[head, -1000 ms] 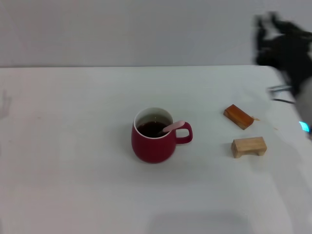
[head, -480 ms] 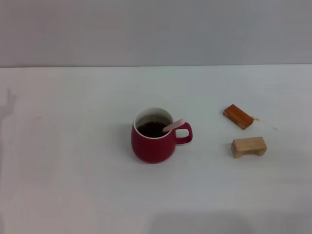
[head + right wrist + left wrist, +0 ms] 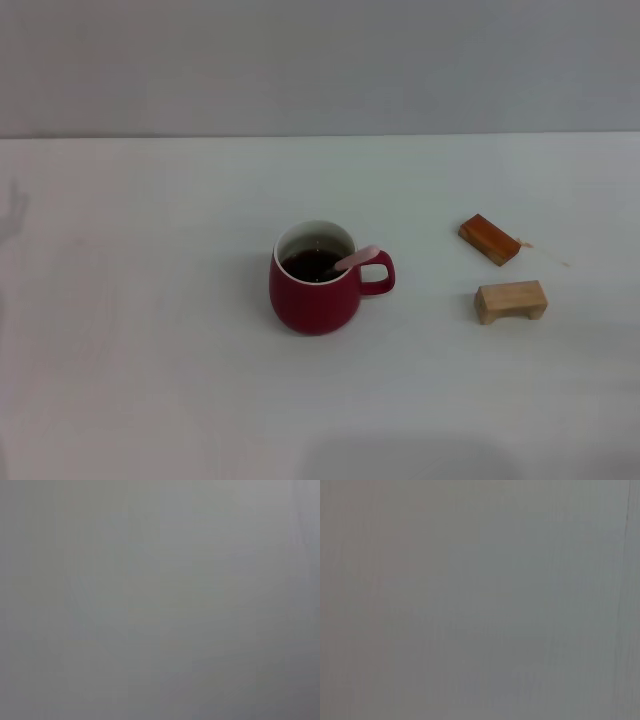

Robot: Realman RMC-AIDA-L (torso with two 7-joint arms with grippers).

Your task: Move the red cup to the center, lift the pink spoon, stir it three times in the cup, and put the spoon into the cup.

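Observation:
The red cup (image 3: 315, 290) stands upright near the middle of the white table (image 3: 150, 350), its handle pointing right. It holds dark liquid. The pink spoon (image 3: 356, 259) stands in the cup, its pale pink handle leaning over the rim above the cup's handle; its bowl is hidden in the liquid. Neither gripper shows in the head view. Both wrist views show only a plain grey surface.
A reddish-brown wooden block (image 3: 489, 239) lies to the right of the cup. A light wooden arch block (image 3: 511, 301) lies just in front of it. A grey wall runs behind the table's far edge.
The right arm, seen at the upper right one second ago, has left the head view. The cup, spoon and blocks have not moved.

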